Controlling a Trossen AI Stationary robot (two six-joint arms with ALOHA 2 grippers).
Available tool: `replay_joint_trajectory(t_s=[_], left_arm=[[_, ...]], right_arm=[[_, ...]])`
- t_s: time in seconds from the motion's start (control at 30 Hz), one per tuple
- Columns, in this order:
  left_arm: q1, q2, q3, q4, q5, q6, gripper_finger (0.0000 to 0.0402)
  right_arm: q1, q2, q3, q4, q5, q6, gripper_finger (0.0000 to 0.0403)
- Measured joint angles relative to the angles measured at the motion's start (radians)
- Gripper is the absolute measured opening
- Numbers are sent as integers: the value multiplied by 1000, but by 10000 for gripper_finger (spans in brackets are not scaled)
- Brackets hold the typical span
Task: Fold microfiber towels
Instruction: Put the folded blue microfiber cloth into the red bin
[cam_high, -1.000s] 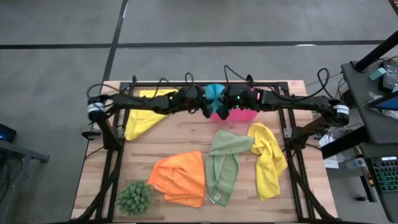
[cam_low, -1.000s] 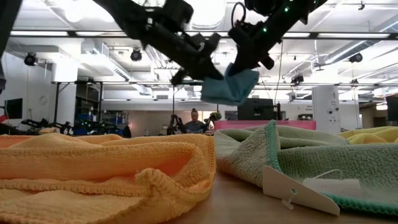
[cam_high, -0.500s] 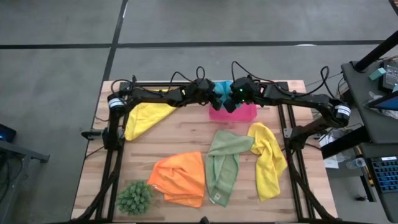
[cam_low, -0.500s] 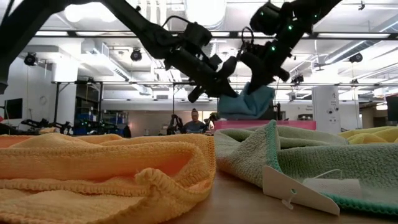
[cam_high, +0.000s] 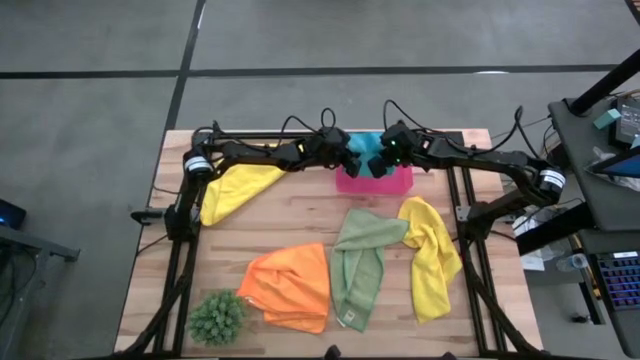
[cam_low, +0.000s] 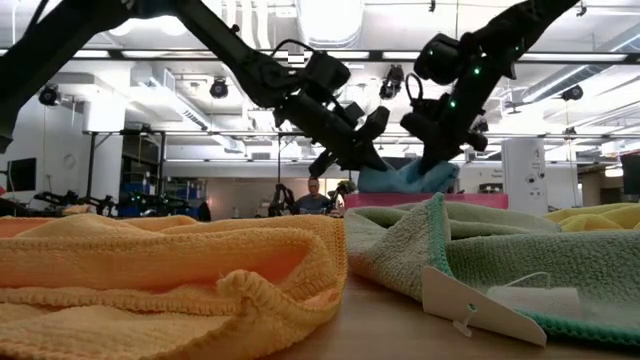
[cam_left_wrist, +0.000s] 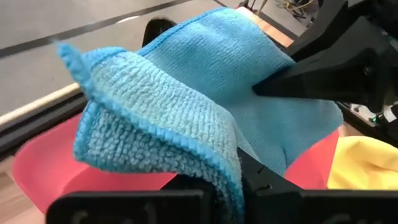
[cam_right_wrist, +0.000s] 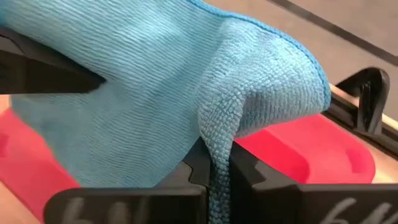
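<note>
Towels on your table run left to right: yellow towel (cam_high: 233, 188), orange towel (cam_high: 290, 285), sage towel (cam_high: 360, 262), second yellow towel (cam_high: 431, 256). Your left gripper (cam_high: 349, 161) and right gripper (cam_high: 377, 163) both pinch the blue towel (cam_low: 408, 178), apparently just above the pink tray (cam_high: 380, 183).

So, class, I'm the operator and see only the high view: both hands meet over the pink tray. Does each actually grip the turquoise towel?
Observer: Yes. The left wrist view shows the left hand shut on the turquoise towel.
Operator: And the right?
Observer: The right hand is shut on a fold of it too.
Operator: Is the towel resting in the pink tray?
Observer: In the low view the towel hangs at about the height of the pink tray rim; whether it touches I cannot tell.
</note>
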Motion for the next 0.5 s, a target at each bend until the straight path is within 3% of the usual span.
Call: replay_joint_trajectory(t_s=[0.5], left_arm=[[-20, 0, -1, 1, -2, -44, 1]], right_arm=[[-8, 0, -50, 43, -8, 10, 13]])
